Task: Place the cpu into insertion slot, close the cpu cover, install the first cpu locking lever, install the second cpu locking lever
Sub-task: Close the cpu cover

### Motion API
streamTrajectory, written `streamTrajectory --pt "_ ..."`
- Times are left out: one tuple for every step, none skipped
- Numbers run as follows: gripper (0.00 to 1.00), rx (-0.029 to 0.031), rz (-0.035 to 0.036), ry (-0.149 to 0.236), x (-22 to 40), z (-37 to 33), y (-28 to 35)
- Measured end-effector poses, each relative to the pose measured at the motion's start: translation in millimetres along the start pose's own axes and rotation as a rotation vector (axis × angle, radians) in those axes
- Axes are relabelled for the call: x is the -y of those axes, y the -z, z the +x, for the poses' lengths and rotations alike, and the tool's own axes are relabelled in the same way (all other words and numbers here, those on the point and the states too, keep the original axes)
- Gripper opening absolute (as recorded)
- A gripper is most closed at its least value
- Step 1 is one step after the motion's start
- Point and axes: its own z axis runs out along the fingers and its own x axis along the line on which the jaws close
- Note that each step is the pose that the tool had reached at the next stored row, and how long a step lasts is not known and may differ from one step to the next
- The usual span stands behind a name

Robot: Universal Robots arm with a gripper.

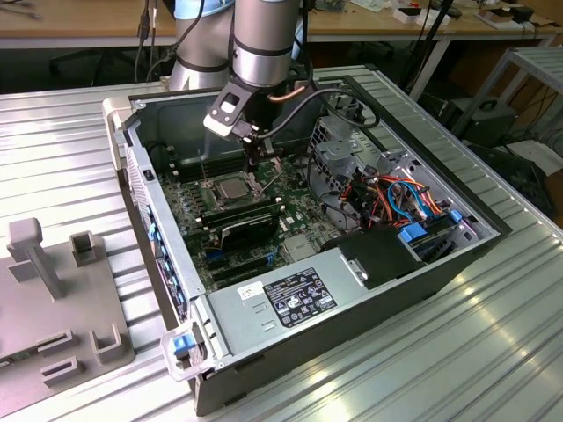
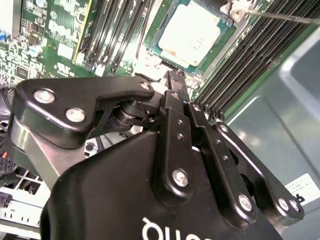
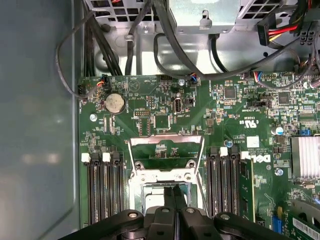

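Jaws pressed together, tips low just beside the insertion slot (image 2: 150,61) on the green motherboard (image 3: 195,120). Seated flat in that slot, the cpu (image 2: 192,32), silvery top uncovered. Hinged up and standing open, the cpu cover (image 3: 165,175). Thin locking lever (image 2: 285,17) sticking out free beside the slot. Open computer case (image 1: 378,290) on ribbed metal table (image 1: 457,369).

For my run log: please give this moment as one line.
cpu: seated in insertion slot | cpu cover: open, raised | claw: shut, empty, above slot

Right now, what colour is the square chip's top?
Silvery-grey metal. The cpu shows best in the second wrist view.
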Motion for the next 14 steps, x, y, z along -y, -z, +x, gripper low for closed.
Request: streamTrajectory --pt "0.11 0.0001 0.0000 0.000 0.0 0.0 0.0" --pt "0.11 0.0001 0.0000 0.000 -0.2 0.0 0.0" --pt "0.11 0.0000 0.0000 0.000 -0.5 0.0 -0.2" --pt "0.11 0.0000 0.0000 0.000 -0.5 0.1 -0.2" --pt "0.11 0.0000 0.0000 0.000 -0.6 0.1 -0.2" --pt "0.11 0.0000 0.0000 0.000 -0.7 0.1 -0.2" --pt "0.11 0.0000 0.0000 0.000 -0.8 0.1 -0.2" --pt "0.11 0.0001 0.0000 0.000 -0.8 0.1 -0.2" --pt "0.11 0.0000 0.0000 0.000 -1.0 0.1 -0.2" --pt "0.11 0.0000 0.0000 0.000 -1.0 0.1 -0.2" --pt "0.11 0.0001 0.0001 0.000 -1.2 0.1 -0.2" --pt "0.11 0.0000 0.0000 0.000 -1.4 0.2 0.0" --pt "0.11 -0.0001 0.0000 0.000 -1.7 0.2 0.2" --pt "0.11 0.0000 -0.0001 0.000 -2.3 0.1 0.5"
